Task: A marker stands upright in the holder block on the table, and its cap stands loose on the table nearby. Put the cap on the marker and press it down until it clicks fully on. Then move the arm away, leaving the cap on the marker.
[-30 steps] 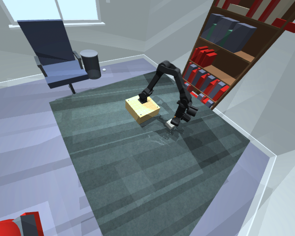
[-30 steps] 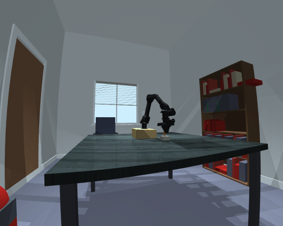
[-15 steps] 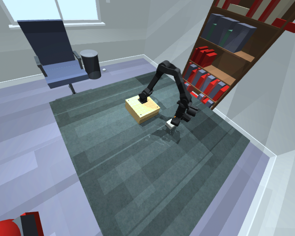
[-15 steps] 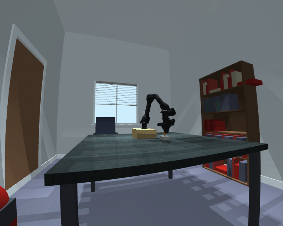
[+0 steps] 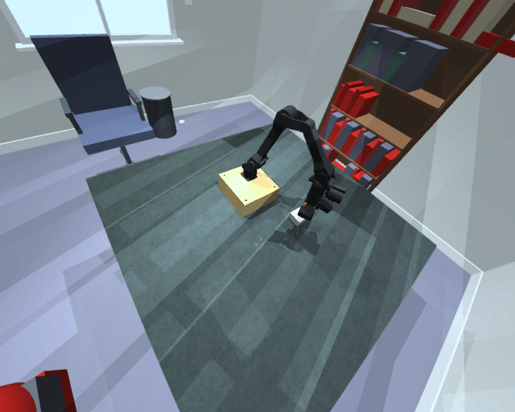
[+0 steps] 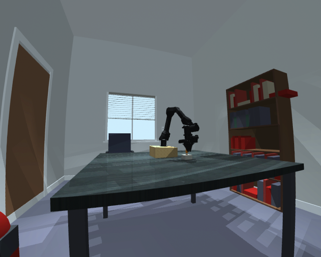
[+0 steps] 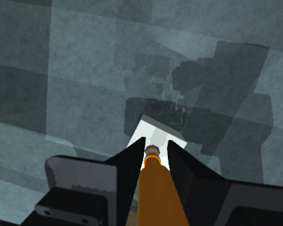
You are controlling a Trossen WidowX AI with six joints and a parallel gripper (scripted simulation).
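The white holder block [image 5: 293, 218] [image 6: 186, 157] [image 7: 140, 131] stands on the table under my gripper. An orange piece [image 7: 159, 201], which looks like the cap, stands upright between my fingers over the block. A little orange also shows just above the block in the exterior view [image 6: 186, 152]. Under its narrow lower end, in the wrist view, is a short gray part [image 7: 151, 150], apparently the marker. My gripper [image 5: 306, 214] [image 6: 188, 150] [image 7: 156, 142] points down with fingertips close above the block, shut on the orange piece. The fingers hide the join, so I cannot tell how far the cap sits on.
The arm's wooden base box [image 5: 249, 190] [image 6: 163, 152] stands on the table [image 5: 249, 310] [image 6: 144, 177] to the left of the holder in the top and exterior views. The bookshelf [image 5: 384, 101] [image 6: 281, 132] stands beyond the table on the right. A blue chair [image 5: 109, 124] stands behind the table.
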